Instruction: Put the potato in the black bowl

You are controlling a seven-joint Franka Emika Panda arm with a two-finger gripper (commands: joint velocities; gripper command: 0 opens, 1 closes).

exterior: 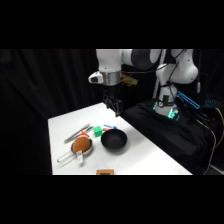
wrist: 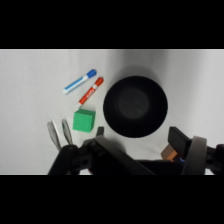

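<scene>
At the table's (exterior: 145,150) near edge, a flat orange-brown block (exterior: 105,172) is lying half cut off by the side view, clear of any path I am planning. Just beyond it, the potato (exterior: 80,145) is sitting in a small silver pan (exterior: 88,148) whose handle is pointing toward the near left, so I am judging that any grasp must come from above, over the pan's rim. Immediately right of the pan, the black bowl (exterior: 114,140) is standing empty and close, keeping the needed transfer short. Behind these, a green cube (exterior: 97,131), two markers, one blue-capped (wrist: 79,82) and one red-capped (wrist: 91,90), and metal tongs (exterior: 78,133) are crowding the pan's far side; I am treating them as the main clutter to avoid. Farthest back, my gripper (exterior: 113,106) is hanging high above the table's rear, carrying nothing, with the bowl directly under the wrist view; its fingers are parted.
</scene>
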